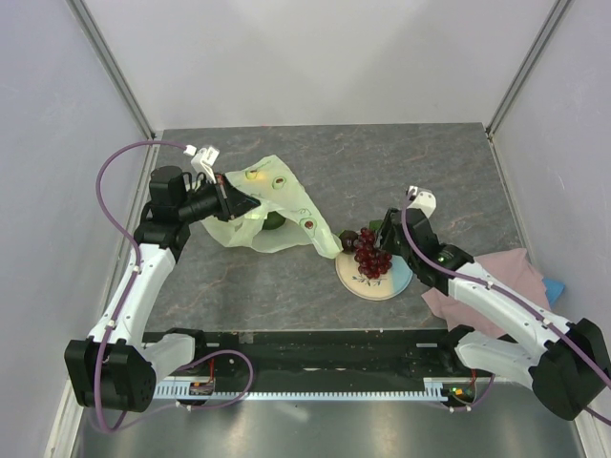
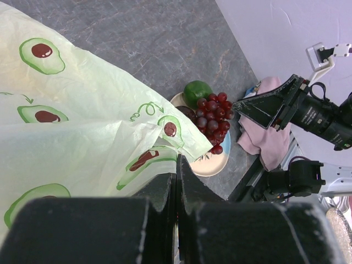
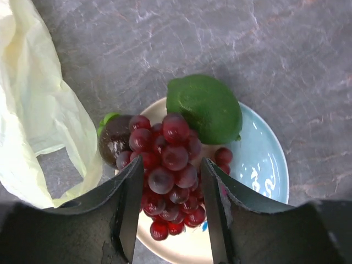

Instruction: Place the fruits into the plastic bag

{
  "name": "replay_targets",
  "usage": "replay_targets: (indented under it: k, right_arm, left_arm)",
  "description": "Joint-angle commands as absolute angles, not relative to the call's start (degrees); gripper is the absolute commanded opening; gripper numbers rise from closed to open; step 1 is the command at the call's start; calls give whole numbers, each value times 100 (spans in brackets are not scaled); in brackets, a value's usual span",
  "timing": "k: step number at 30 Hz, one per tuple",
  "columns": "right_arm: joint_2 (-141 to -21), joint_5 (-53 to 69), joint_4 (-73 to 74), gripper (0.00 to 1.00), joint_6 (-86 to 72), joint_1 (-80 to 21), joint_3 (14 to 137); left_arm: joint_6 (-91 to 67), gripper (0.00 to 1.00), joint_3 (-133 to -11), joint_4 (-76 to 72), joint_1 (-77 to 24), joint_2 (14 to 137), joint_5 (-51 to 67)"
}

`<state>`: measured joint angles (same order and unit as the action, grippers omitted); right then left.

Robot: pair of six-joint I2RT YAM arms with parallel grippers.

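Upper left, overhead view: my left gripper [image 1: 232, 202], jaws pressed together, pinches the plastic bag [image 1: 286, 205]; one green fruit [image 1: 272, 221] seems bagged. Centre right, my right gripper [image 3: 171, 165], jaws spread, is above the grape bunch [image 3: 176, 129] on the plate [image 3: 264, 165], beside an avocado [image 3: 206, 107] and a dark fruit [image 3: 113, 137]: three left.

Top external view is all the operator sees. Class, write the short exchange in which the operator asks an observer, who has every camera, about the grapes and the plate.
Operator: Is the right pincer round the grape bunch?
Observer: Not yet. The right wrist view shows its fingers apart, still above the bunch.
Operator: What else is on the plate?
Observer: A green avocado lies beside the bunch, and a dark round fruit sits on the bag side.
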<state>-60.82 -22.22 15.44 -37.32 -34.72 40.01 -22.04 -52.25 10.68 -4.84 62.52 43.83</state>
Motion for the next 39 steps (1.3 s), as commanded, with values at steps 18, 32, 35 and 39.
replay_targets:
  k: [18, 32, 35, 39]
  right_arm:
    - [-5845, -1556, 1301, 47, -4658, -3340, 3595]
    - [-5933, -1529, 1134, 38, -4737, -3340, 3524]
    - [-5898, -1521, 1134, 33, -4755, -3331, 3507]
    - [-5827, -1512, 1151, 21, -4772, -3340, 3489]
  left_arm:
    - [-2241, 2, -5361, 976, -457, 6196, 4412]
    - [-2232, 1, -5361, 984, -457, 6196, 4403]
    - [-2232, 1, -5361, 984, -457, 6188, 4403]
    - [-2232, 2, -5361, 984, -457, 6188, 4403]
